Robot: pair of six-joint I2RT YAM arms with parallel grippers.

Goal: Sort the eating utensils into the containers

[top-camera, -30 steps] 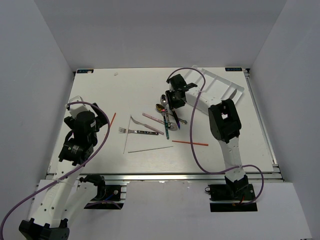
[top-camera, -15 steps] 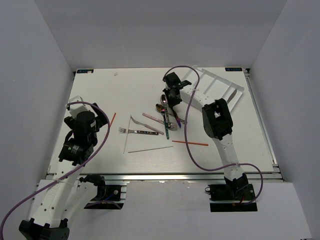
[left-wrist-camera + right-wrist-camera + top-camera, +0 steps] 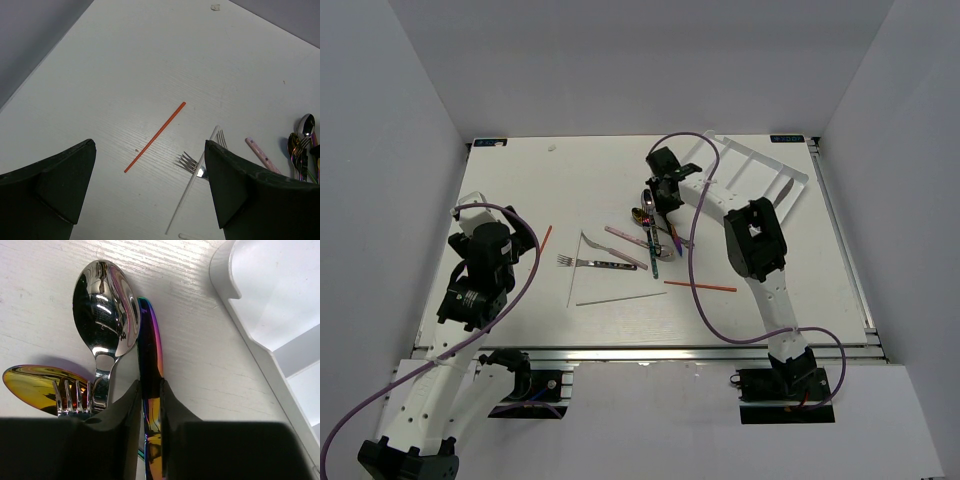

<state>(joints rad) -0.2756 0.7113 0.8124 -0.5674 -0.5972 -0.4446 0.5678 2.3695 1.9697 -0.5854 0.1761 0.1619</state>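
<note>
My right gripper (image 3: pixel 149 386) is shut on a narrow iridescent purple utensil (image 3: pixel 150 340) that lies on the table, and its rounded end sticks out past the fingertips. A silver spoon (image 3: pixel 104 310) lies just left of it. A gold spoon bowl (image 3: pixel 30 385) and fork tines (image 3: pixel 75 397) are at the lower left. From above, this gripper (image 3: pixel 665 196) sits over the utensil pile (image 3: pixel 652 232), left of the white tray (image 3: pixel 760 160). My left gripper (image 3: pixel 150 146) is open above the table, over a red chopstick (image 3: pixel 155 136), a pale chopstick (image 3: pixel 192 197) and a fork (image 3: pixel 189 161).
The tray wall (image 3: pixel 225 275) rises just right of the held utensil. Another red chopstick (image 3: pixel 700 286), a pale chopstick (image 3: pixel 620 298), a fork (image 3: pixel 595 262) and a pink-handled piece (image 3: pixel 625 232) lie spread over the middle of the table. White walls enclose the table on three sides.
The right gripper shifted slightly left over the pile and its jaws closed on the iridescent purple utensil. The left arm has not moved.
</note>
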